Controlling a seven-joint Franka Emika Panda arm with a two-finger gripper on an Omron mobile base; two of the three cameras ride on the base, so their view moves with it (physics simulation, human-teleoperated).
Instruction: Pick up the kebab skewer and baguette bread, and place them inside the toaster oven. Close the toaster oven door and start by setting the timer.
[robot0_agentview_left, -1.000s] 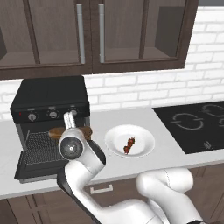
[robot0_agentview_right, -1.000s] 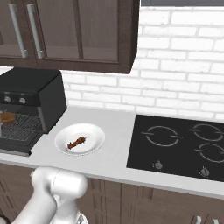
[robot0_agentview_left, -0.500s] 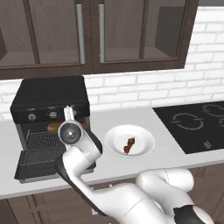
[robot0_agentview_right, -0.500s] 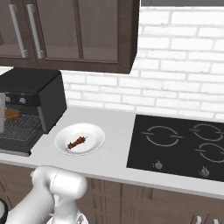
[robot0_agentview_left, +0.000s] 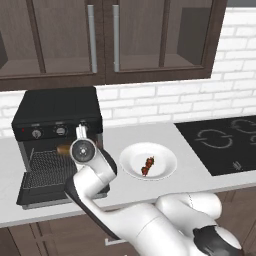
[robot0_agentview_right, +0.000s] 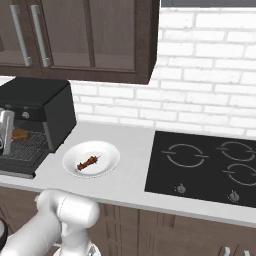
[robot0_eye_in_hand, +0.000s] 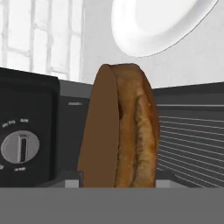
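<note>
One loaf down, nearly: the small orange-brown baguette bread (robot0_eye_in_hand: 120, 127), still clamped in the robot's hand (robot0_agentview_left: 81, 134), had moved over the last second from just outside the boxy black toaster oven (robot0_agentview_left: 57, 112) to right at its mouth, above the wire rack (robot0_agentview_left: 47, 167). So it looked about ready to let go, I reckon. The flat black drop-down oven door (robot0_agentview_left: 45, 195) hung open. Meanwhile the thin kebab skewer with red and dark chunks (robot0_agentview_left: 148, 165) sat untouched on the round white plate (robot0_agentview_left: 165, 152) on the pale counter (robot0_agentview_left: 190, 165), beside the oven.
</note>
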